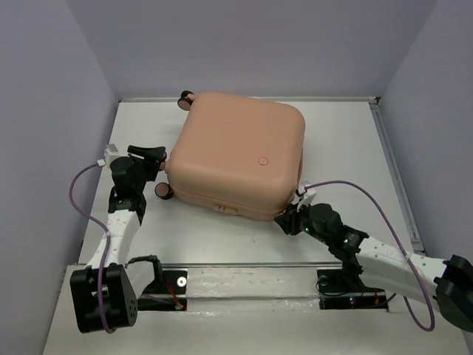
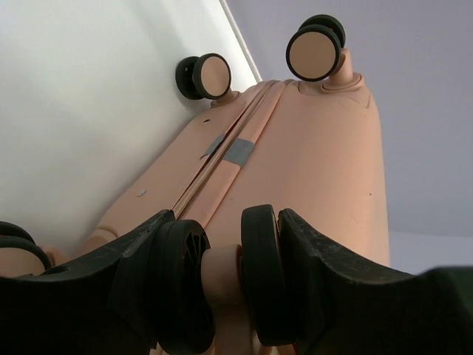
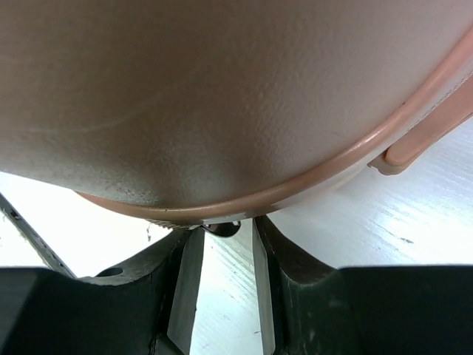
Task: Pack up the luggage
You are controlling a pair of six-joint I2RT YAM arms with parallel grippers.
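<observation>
The luggage [image 1: 236, 151] is a peach-pink hard-shell suitcase lying flat and closed on the white table, round mark facing up. My left gripper [image 1: 157, 160] is at its left side. In the left wrist view this gripper [image 2: 222, 274] is shut on a black double wheel [image 2: 260, 274] of the luggage [image 2: 310, 163], one finger against each outer face. My right gripper [image 1: 287, 220] is at the near right corner. There, in the right wrist view, its jaws [image 3: 225, 231] stand apart under the shell's rim [image 3: 222, 96], with a small dark zipper pull [image 3: 222, 228] at their tips.
Three more peach-capped wheels [image 2: 212, 76] [image 2: 314, 52] stick out along the left side. A peach lock [image 3: 421, 137] shows on the near edge. Purple-grey walls enclose the table; a raised rail [image 1: 392, 170] runs along its right edge.
</observation>
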